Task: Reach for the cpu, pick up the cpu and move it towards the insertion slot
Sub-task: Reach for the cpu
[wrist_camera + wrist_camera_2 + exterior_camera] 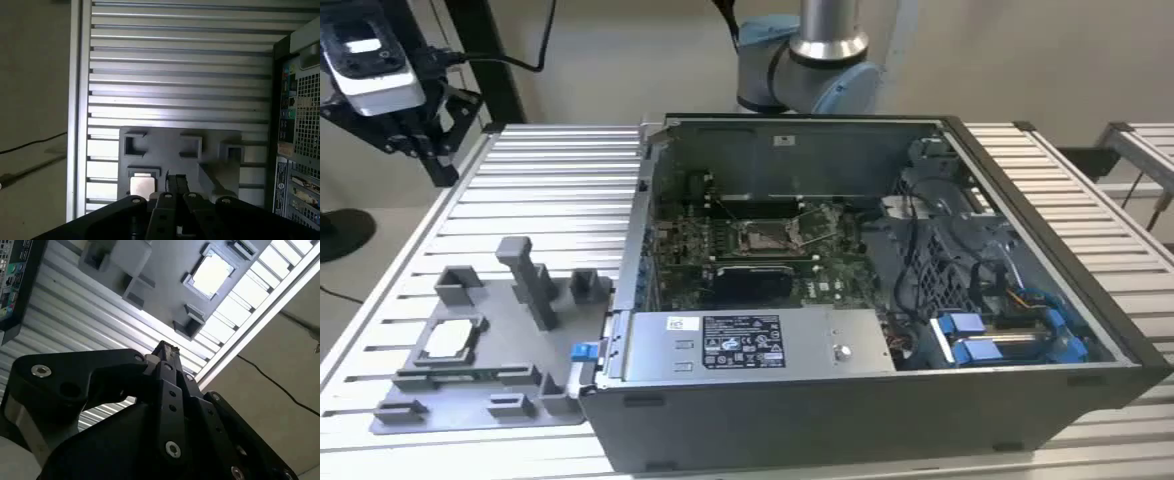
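Note:
The cpu [447,340] is a pale square chip lying in a recess of the grey fixture plate [480,400], on the table at the exterior view's left. In the wrist views the cpu [212,272] [142,186] lies well below me. My gripper [420,145] hangs high above the table's far left corner, away from the chip. Its thin black fingers [175,182] [165,347] are pressed together, shut and holding nothing. The insertion slot [767,235] is a silver-framed socket with a dark centre on the green motherboard inside the open computer case.
The open computer case [881,400] takes up the table's middle and right, with a black block [754,285] just in front of the slot, cables and blue parts [1001,335]. Upright grey fixture posts [527,280] stand beside the cpu. The table is ribbed aluminium [547,190].

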### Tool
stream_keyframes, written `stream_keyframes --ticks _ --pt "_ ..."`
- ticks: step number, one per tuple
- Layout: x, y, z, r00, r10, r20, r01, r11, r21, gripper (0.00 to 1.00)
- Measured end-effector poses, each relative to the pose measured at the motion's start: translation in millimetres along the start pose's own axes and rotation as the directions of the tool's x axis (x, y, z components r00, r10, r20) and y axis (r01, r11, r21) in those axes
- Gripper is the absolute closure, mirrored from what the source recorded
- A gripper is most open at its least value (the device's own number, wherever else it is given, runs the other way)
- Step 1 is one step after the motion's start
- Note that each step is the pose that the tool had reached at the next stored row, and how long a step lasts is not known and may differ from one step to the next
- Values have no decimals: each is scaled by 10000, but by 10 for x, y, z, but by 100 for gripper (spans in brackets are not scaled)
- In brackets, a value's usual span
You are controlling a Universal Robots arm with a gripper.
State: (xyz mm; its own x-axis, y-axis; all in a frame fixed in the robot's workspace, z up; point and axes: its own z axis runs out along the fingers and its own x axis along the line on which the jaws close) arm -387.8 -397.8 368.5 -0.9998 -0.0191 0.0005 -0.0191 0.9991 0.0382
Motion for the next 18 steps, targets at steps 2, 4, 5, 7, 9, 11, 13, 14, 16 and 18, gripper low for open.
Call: stream_keyframes --ticks 2,4,5,7,9,11,13,14,16,18 --pt "0 0 0 10000 0 0 0 10000 0 100" --pt "0 0 0 10000 0 0 0 10000 0 100" --pt "0 0 0 10000 0 0 0 10000 0 100" --pt "0 0 0 10000 0 0 0 10000 1 100" --pt "0 0 0 10000 0 0 0 10000 0 100" --pt "0 0 0 10000 0 0 0 10000 0 100" --pt "0 0 0 10000 0 -1 0 10000 0 100" --pt "5 0 -1 10000 -1 -2 1 10000 1 100" --pt "29 -3 0 10000 1 0 -1 10000 1 100" --pt "59 -22 0 10000 -1 0 1 10000 -1 100"
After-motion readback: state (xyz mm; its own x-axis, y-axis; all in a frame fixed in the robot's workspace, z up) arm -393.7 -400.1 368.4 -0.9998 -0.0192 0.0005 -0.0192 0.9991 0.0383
